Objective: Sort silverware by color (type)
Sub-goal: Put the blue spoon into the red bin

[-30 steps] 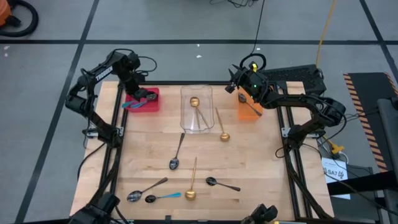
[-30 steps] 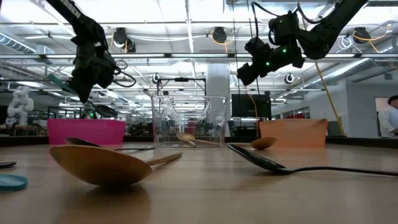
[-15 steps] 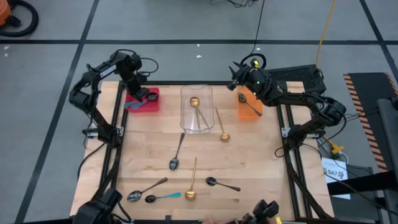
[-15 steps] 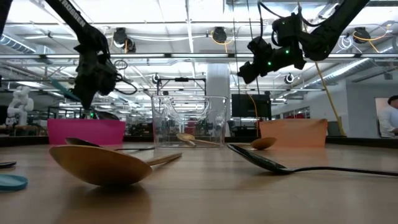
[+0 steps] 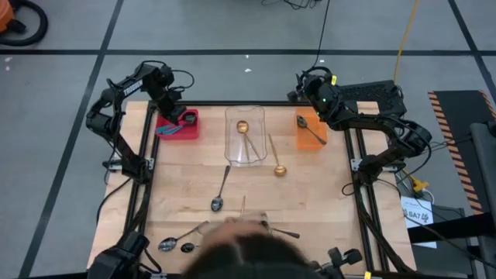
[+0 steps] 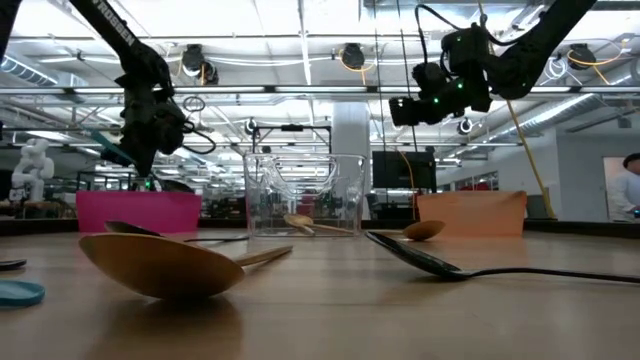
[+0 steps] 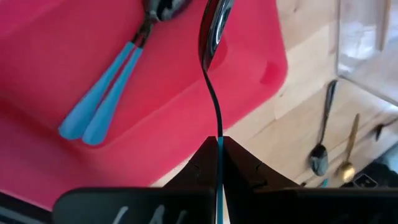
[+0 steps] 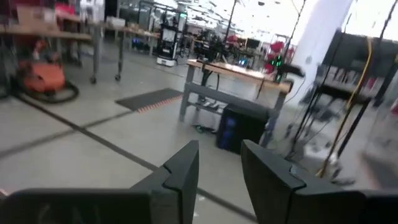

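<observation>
Blue-handled spoon (image 7: 214, 74) pinched in left gripper (image 7: 218, 146) above red tray (image 7: 56, 155) (far-left table corner). Next: release among its two mates. Right gripper (image 8: 219, 163), fingers spread, hangs empty past the far edge.

Bright ceiling lights (image 6: 352, 55) are flooding everything evenly; the nearest spoon (image 6: 160, 265) is looking soft, and a blurred dark shape (image 5: 240, 252) is smearing the overhead view.

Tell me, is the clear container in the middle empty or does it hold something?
Not empty. In the high view, the clear container holds two gold spoons, their bowls toward the table's far edge.
</observation>
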{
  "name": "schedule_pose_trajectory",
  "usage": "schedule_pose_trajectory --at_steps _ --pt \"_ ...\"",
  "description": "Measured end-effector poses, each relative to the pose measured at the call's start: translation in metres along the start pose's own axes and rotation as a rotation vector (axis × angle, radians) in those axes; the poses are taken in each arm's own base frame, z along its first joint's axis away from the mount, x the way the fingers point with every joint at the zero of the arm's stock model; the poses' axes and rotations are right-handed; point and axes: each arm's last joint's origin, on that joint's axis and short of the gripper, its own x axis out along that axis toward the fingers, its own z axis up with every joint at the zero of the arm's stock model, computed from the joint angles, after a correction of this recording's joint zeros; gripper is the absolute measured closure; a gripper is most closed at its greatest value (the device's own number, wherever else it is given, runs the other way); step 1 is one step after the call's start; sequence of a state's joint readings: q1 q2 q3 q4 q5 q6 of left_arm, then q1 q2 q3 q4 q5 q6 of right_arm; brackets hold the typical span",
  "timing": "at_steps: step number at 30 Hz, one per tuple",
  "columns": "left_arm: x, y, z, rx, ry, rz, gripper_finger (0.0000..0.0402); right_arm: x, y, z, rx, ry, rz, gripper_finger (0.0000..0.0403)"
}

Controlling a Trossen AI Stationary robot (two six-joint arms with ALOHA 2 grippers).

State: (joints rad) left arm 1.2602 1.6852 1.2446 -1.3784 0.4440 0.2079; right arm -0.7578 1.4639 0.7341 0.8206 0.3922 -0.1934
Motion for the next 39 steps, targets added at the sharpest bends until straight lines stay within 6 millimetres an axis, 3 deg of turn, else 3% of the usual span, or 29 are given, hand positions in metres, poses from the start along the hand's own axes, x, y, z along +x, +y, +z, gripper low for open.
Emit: schedule_pose_trajectory --at_steps 7,14,25,39 --pt "-0.001 0.008 0.003 -0.012 -0.026 -0.046 0.0394 0.0 -0.001 0.0 0.265 0.001 -0.006 0.0289" --pt "0.008 0.02 0.008 -0.007 0.018 -0.124 0.0394 0.005 -0.003 0.012 0.394 -0.039 -0.012 0.0289" --pt "0.014 0.026 0.013 -0.035 0.04 -0.146 0.0394 0.019 -0.003 0.037 0.343 0.018 -0.015 0.0289" --pt "0.012 0.028 0.012 -0.023 0.031 -0.179 0.0394 0.021 -0.002 0.036 0.306 0.08 -0.015 0.0289"
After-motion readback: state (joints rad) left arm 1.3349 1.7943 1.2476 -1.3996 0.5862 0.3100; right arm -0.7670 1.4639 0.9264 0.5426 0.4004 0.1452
